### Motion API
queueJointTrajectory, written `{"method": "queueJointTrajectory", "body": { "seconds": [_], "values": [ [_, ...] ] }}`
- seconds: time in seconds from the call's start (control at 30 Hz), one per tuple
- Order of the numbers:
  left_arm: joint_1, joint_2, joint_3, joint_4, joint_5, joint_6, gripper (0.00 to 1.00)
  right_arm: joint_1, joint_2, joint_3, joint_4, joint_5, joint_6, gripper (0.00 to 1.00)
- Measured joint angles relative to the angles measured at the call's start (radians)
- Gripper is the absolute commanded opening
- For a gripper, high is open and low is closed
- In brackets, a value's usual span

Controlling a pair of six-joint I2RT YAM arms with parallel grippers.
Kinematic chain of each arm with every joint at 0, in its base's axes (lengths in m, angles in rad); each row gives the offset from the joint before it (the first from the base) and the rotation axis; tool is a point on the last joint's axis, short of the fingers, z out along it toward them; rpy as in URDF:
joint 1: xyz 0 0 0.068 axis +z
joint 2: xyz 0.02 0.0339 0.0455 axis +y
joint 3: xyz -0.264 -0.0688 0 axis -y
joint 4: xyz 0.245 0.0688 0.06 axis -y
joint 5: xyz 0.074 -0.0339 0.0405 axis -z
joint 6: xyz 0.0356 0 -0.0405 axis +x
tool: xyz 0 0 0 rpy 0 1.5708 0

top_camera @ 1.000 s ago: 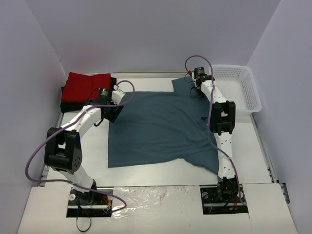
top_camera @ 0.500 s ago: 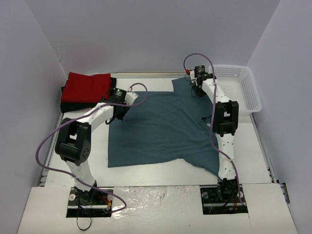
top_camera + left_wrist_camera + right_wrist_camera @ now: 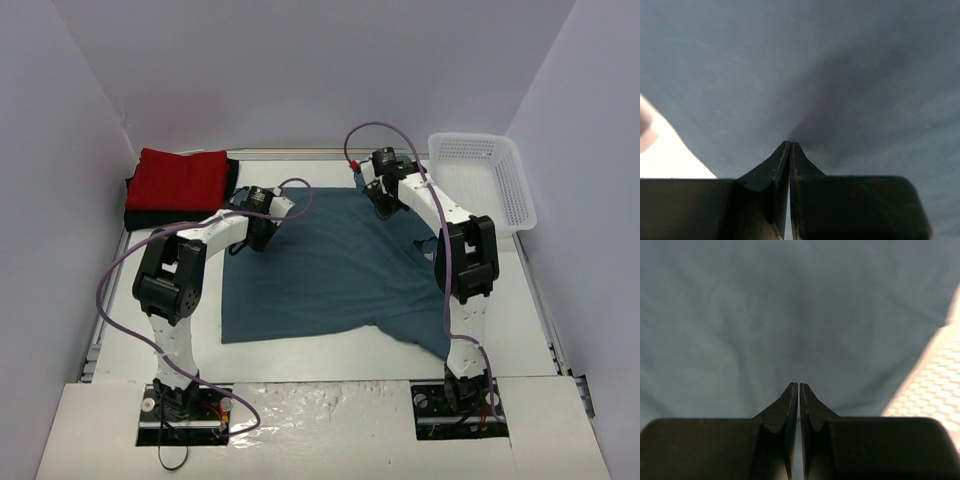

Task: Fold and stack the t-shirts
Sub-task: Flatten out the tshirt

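Both pincers have been swung inward along the far edge of the teal t-shirt [image 3: 330, 270], which is spread across the middle of the worktop [image 3: 300, 362], long axis left to right. Near its far left corner the left pincer [image 3: 256, 236] is closed and empty above the cloth. At the far sleeve the right pincer [image 3: 379, 198] is closed too, also empty above the cloth. The shirt's body lies nearward of both. Beyond, the red t-shirt [image 3: 180, 178] is seen folded in the far left corner.
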Motion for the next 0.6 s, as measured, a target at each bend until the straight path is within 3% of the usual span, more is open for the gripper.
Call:
{"method": "queueJointTrajectory", "body": {
  "seconds": [0.17,0.6],
  "values": [
    [-0.001,0.024,0.007,-0.013,0.004,-0.018,0.02,0.017,0.025,-0.074,-0.016,-0.005,0.001,0.00],
    [0.034,0.118,0.164,-0.138,0.045,-0.065,0.02,0.042,0.120,-0.048,-0.016,0.000,0.003,0.00]
  ]
}}
